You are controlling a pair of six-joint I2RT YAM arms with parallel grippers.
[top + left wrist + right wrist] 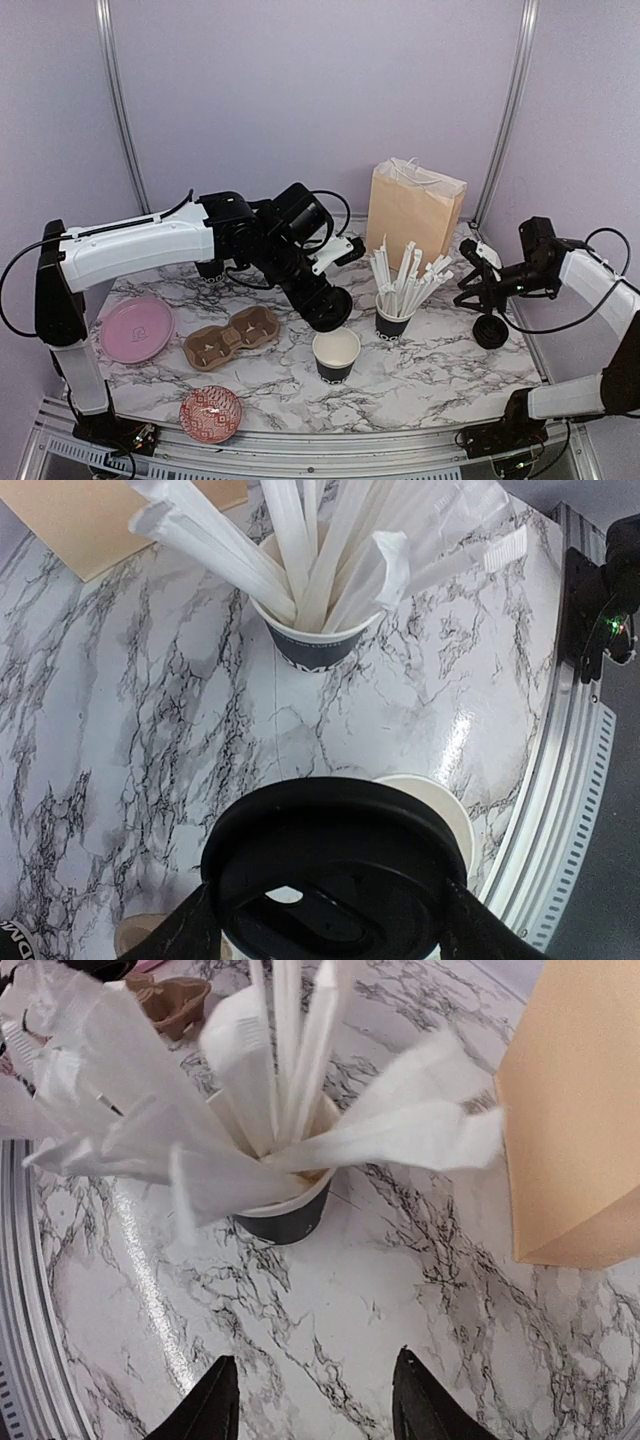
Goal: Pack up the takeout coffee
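Our left gripper [328, 308] is clenched on a round black plastic lid [330, 840], with the left arm [140, 245] stretched from its base to mid-table and the wrist tipped down. Nearest us sits a red patterned bowl [210, 413]. Next, the small black paper coffee cup [336, 355] stands open and upright on the marbled table [450, 375], its white rim showing just past the lid. To its left lies a brown cardboard cup carrier [232, 338]. Farther back stands a black cup of white wrapped straws [392, 318], which our right gripper [315, 1400] faces with fingers apart and empty. A tan paper bag [413, 212] stands at the rear.
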